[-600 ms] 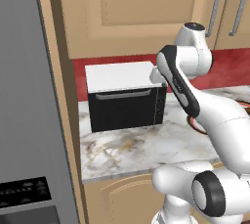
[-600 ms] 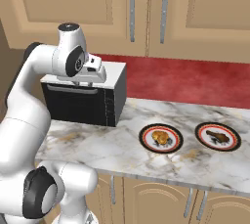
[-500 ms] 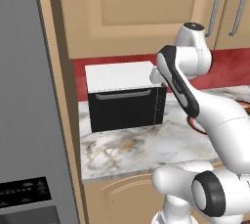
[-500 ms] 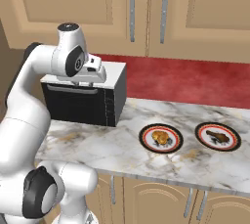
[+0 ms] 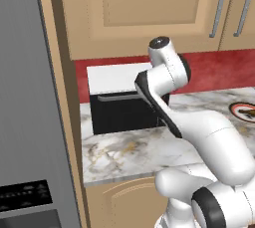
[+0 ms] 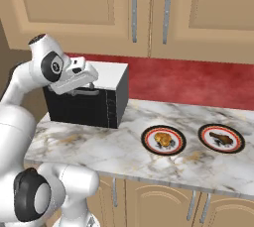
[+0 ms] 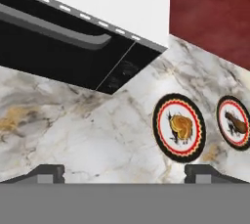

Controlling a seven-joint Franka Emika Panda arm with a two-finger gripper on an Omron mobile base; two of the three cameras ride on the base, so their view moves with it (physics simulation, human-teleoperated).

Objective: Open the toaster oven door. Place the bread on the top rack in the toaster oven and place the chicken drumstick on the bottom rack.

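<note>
The arm's hand is being shifted slightly further across the front of the toaster oven [image 6: 87,99], near its grey handle [image 5: 119,97]; nothing else is being moved.

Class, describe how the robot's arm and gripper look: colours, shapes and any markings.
The arm is glossy white, built of rounded tubular links with dark grey joint rings and round caps. The gripper has two small dark grey, blocky finger tips. No cables show, but a dark cap near the wrist has a small white marking.

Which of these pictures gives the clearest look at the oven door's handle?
The left base view: the handle runs across the shut door, though the arm hides its right end. The hand view shows it slanted and cropped; the right base view has the gripper covering it.
</note>
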